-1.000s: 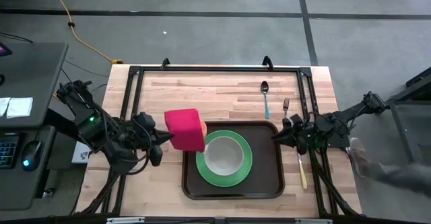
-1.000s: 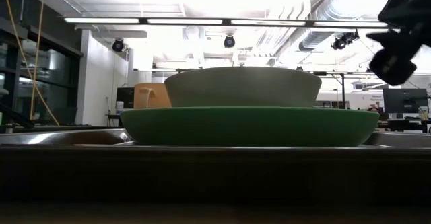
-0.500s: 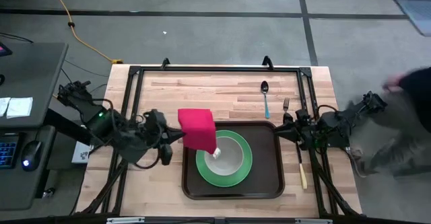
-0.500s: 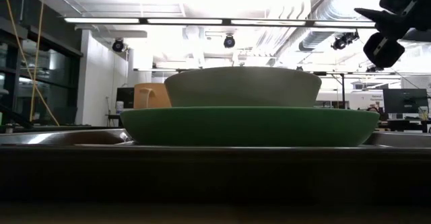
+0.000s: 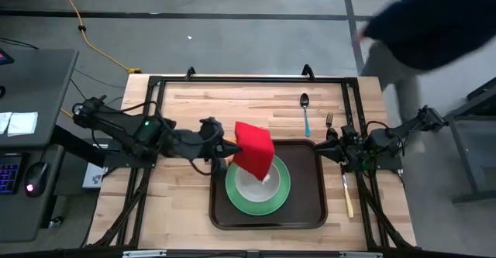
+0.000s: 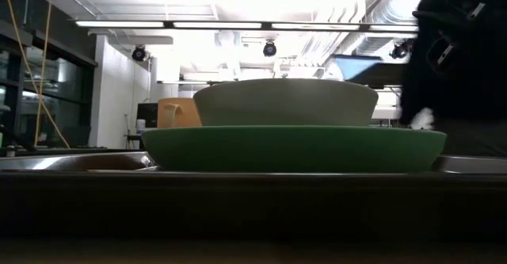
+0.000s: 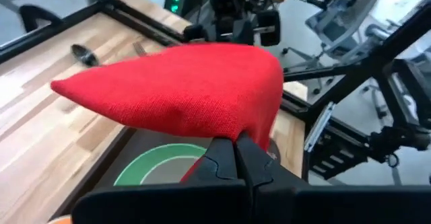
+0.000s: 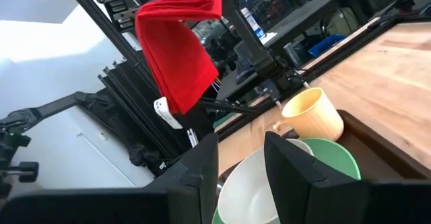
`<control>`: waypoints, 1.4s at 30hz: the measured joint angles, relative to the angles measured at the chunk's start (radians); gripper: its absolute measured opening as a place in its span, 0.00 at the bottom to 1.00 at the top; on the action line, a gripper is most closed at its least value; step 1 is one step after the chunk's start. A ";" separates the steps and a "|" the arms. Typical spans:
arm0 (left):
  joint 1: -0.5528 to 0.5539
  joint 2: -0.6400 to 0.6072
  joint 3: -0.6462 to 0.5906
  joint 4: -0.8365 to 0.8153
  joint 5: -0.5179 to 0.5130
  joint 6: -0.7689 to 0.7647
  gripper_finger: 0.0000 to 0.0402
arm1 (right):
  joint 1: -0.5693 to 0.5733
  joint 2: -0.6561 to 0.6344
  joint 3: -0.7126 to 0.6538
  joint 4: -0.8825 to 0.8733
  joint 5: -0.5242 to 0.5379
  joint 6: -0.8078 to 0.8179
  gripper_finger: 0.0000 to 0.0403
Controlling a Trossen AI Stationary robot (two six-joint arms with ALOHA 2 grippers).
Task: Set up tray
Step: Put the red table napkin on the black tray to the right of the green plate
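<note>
The dark brown tray [image 5: 306, 204] lies on the wooden table. On it stand a green plate [image 5: 284, 188] with a pale bowl [image 5: 249, 187] and, in the right wrist view, a yellow mug [image 8: 311, 115]. My left gripper [image 5: 227, 149] reaches in from the table's left and is shut on a red cloth [image 5: 254, 149], which hovers over the bowl. My right gripper [image 5: 320, 153] waits open by the tray's far right corner. In the low view the bowl [image 6: 285, 101] sits on the plate [image 6: 293, 147], with the mug [image 6: 176, 113] behind. My left gripper pinches the red cloth between its two fingers at one end [image 7: 244, 128]. The fingers come in slanting down from the table's left. The cloth is lifted clear above the bowl, and its folded body [image 8: 176, 56] droops below the hold; a white tag [image 8: 165, 109] dangles from it.
A spoon [image 5: 305, 109] and a fork [image 5: 328, 121] lie on the table beyond the tray's far right corner. A knife [image 5: 347, 197] lies along the tray's right side. A black frame [image 5: 248, 80] borders the work area. A person in dark clothes [image 5: 434, 18] stands past the far right corner.
My left gripper has travelled toward the table's right, carrying the red cloth from beside the tray's left edge to above the plate and bowl. The cloth stayed lifted clear throughout. A person has moved along the table's right side to its far right corner.
</note>
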 joint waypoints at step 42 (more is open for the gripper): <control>0.134 0.137 0.003 0.251 0.213 0.126 0.02 | 0.000 0.225 0.000 0.344 -0.011 -0.009 0.25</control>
